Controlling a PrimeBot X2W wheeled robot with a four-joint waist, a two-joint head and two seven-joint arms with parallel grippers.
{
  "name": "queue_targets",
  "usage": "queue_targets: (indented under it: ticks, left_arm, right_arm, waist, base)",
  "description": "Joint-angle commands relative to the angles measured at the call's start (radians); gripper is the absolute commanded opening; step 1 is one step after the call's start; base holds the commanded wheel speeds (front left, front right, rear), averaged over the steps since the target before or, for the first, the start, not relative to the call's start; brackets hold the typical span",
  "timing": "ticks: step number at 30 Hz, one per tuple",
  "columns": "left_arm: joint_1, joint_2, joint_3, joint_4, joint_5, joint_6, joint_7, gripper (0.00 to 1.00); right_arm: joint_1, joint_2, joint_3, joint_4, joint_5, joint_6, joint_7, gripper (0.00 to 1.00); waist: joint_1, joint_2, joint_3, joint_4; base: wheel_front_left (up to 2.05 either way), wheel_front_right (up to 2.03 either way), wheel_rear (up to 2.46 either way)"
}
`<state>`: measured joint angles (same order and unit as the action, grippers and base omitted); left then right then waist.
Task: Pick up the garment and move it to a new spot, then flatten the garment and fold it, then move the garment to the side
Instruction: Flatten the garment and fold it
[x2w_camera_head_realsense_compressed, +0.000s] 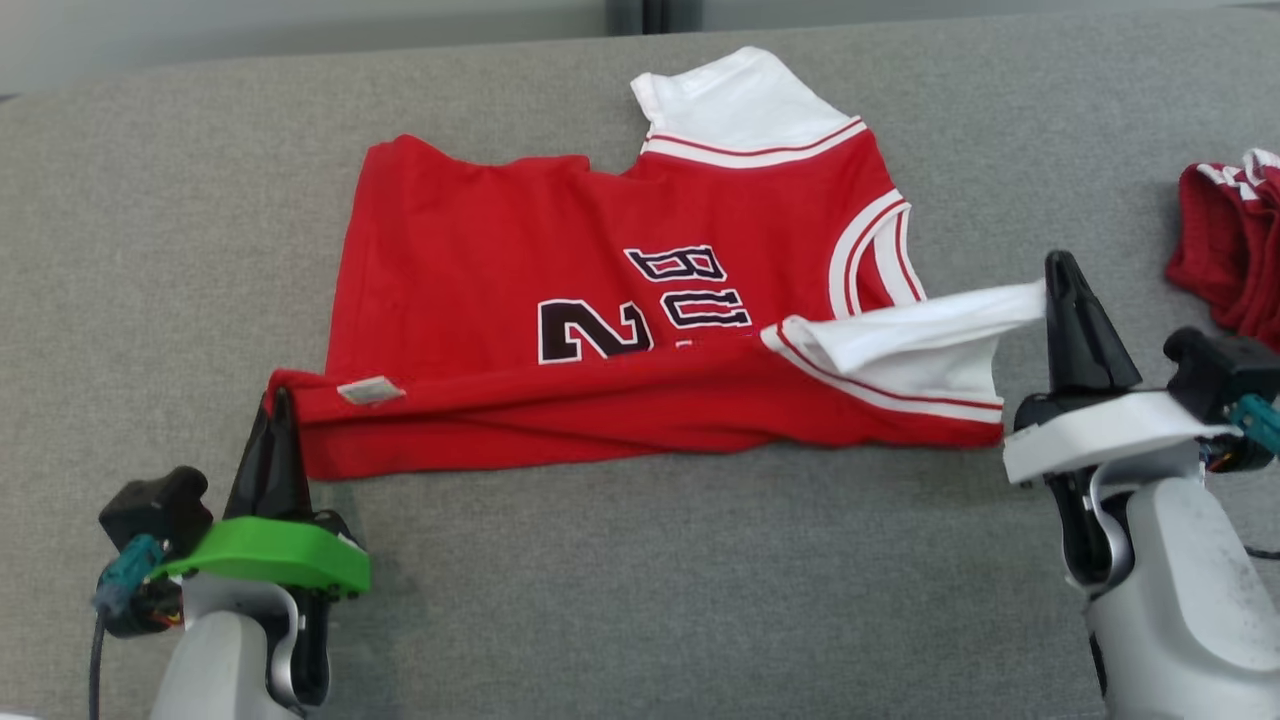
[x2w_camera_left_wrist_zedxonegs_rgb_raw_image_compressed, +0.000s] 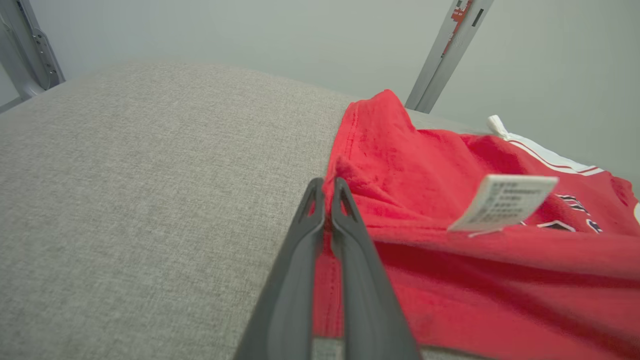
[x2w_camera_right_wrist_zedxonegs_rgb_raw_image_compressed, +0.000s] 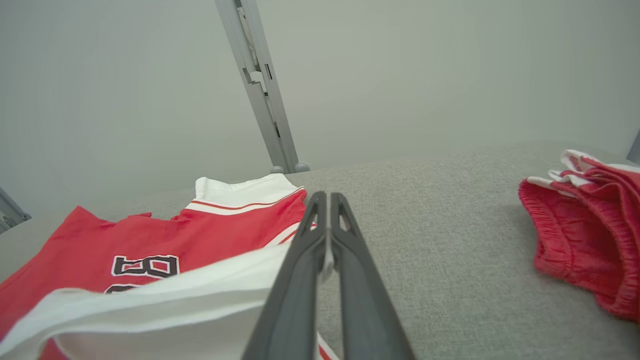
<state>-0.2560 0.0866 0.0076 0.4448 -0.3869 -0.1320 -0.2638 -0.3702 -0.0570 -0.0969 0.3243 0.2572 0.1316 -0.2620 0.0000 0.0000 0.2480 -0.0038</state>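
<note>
The garment (x2w_camera_head_realsense_compressed: 560, 300) is a red jersey with white sleeves and dark lettering, spread across the grey table. Its near edge is lifted and folded back over itself. My left gripper (x2w_camera_head_realsense_compressed: 278, 400) is shut on the red hem corner at the lower left, beside a white care tag (x2w_camera_head_realsense_compressed: 370, 391). In the left wrist view the left gripper (x2w_camera_left_wrist_zedxonegs_rgb_raw_image_compressed: 327, 187) pinches red cloth, with the care tag (x2w_camera_left_wrist_zedxonegs_rgb_raw_image_compressed: 502, 202) sticking up to its right. My right gripper (x2w_camera_head_realsense_compressed: 1058, 268) is shut on the white sleeve (x2w_camera_head_realsense_compressed: 920, 335), pulled taut. In the right wrist view the right gripper (x2w_camera_right_wrist_zedxonegs_rgb_raw_image_compressed: 327, 200) clamps that white sleeve (x2w_camera_right_wrist_zedxonegs_rgb_raw_image_compressed: 165, 295).
A second red garment (x2w_camera_head_realsense_compressed: 1230, 255) with white trim lies bunched at the table's right edge, also the red garment (x2w_camera_right_wrist_zedxonegs_rgb_raw_image_compressed: 585, 225) to the right of my right fingers. A grey metal post (x2w_camera_right_wrist_zedxonegs_rgb_raw_image_compressed: 260, 85) stands behind the table. Bare grey table (x2w_camera_head_realsense_compressed: 640, 600) stretches in front of the jersey.
</note>
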Motion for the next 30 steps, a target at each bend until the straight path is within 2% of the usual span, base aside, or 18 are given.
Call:
queue_targets:
  ticks: [1,11,12,13,14,15,16,22,30]
  left_arm:
    - [-0.032,0.018,0.000,0.021,-0.008,0.002,-0.001,0.00]
    - [-0.166,0.046,-0.012,0.091,-0.025,0.002,-0.001,0.00]
    - [-0.172,0.046,-0.014,0.091,-0.026,0.002,-0.001,0.19]
    - [-0.175,0.044,-0.013,0.094,-0.028,0.002,-0.001,0.70]
    - [-0.178,0.040,-0.011,0.093,-0.030,0.002,-0.001,1.00]
    - [-0.182,0.037,-0.009,0.082,-0.033,0.002,-0.001,1.00]
    - [-0.182,0.033,-0.003,0.063,-0.030,0.002,-0.001,1.00]
    - [-0.086,-0.001,0.018,-0.046,-0.005,0.002,0.000,1.00]
    - [-0.020,0.004,-0.016,0.022,-0.001,0.002,0.000,1.00]
  right_arm:
    - [-0.028,-0.006,-0.006,0.025,-0.015,-0.002,-0.004,0.00]
    - [-0.205,-0.002,-0.023,0.129,-0.127,-0.002,-0.004,0.00]
    - [-0.216,-0.002,-0.025,0.134,-0.136,-0.002,-0.004,0.00]
    - [-0.223,-0.001,-0.028,0.136,-0.141,-0.002,-0.004,0.00]
    - [-0.232,0.000,-0.034,0.133,-0.148,-0.002,-0.004,0.03]
    - [-0.238,0.000,-0.042,0.119,-0.152,-0.002,-0.004,0.47]
    - [-0.238,0.001,-0.044,0.107,-0.158,-0.002,-0.004,1.00]
    - [-0.142,0.003,-0.063,0.010,-0.166,-0.002,-0.003,1.00]
    - [0.024,0.003,-0.026,-0.027,-0.166,-0.002,-0.003,1.00]
  waist:
    - [0.0000,0.0000,0.055,0.004]
    - [0.0000,0.0000,0.133,0.003]
    - [0.0000,0.0000,0.137,0.003]
    - [0.0000,0.0000,0.140,0.003]
    - [0.0000,0.0000,0.143,0.004]
    - [0.0000,0.0000,0.147,0.004]
    - [0.0000,0.0000,0.149,0.006]
    - [0.0000,0.0000,0.142,0.014]
    - [0.0000,0.0000,0.127,0.016]
  base:
    - [0.00,0.00,0.00]
    - [0.00,0.00,0.00]
    - [0.00,0.00,0.00]
    - [0.00,0.00,0.00]
    - [0.00,0.00,0.00]
    - [0.00,0.00,0.00]
    - [0.00,0.00,0.00]
    - [0.00,0.00,0.00]
    - [0.00,0.00,0.00]
